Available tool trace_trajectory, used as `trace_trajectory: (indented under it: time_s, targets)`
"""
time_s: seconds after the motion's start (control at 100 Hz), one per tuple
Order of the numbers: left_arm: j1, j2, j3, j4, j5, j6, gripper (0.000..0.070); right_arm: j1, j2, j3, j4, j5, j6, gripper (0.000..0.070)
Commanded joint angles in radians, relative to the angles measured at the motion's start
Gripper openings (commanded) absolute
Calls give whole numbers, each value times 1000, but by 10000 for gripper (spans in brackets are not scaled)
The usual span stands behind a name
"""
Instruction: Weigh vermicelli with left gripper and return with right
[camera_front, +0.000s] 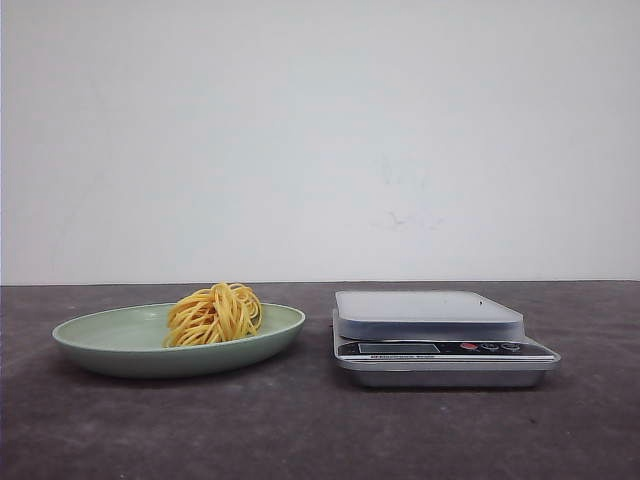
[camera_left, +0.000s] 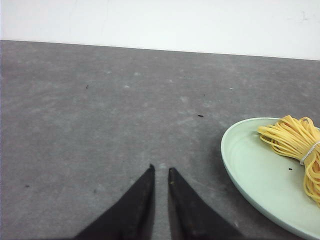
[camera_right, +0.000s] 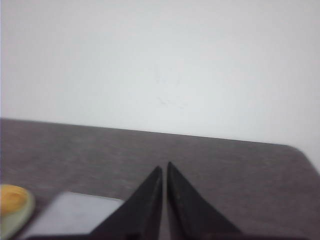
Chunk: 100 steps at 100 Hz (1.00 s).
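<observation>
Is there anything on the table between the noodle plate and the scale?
No. In the front view, only bare dark tabletop shows in the gap between the green plate holding the vermicelli and the scale.

Dark grey desk (camera_front: 300, 430), matte and faintly mottled, fills the lower third of the front frame beneath a white wall. A pale green oval plate (camera_front: 120, 350) rests directly on it at lower left. A silver digital scale (camera_front: 440, 365) stands on it at lower right of centre, just beside the plate, not touching.
</observation>
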Motion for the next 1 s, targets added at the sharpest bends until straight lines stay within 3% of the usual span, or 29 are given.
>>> trace_trajectory:
  time_s: [0.0, 0.28, 0.67, 0.99]
  targets:
    - [0, -1, -19, -3, 2, 9, 16, -21, -23, -61, 78, 5, -48, 6]
    - [0, 0, -18, -3, 2, 10, 16, -49, -48, -351, 272, 22, -46, 6]
    - [0, -1, -18, -3, 2, 9, 16, -49, -49, -487, 277, 20, -45, 6]
    - [0, -1, -18, -3, 2, 9, 16, -49, -49, -504, 233, 51, 14, 6]
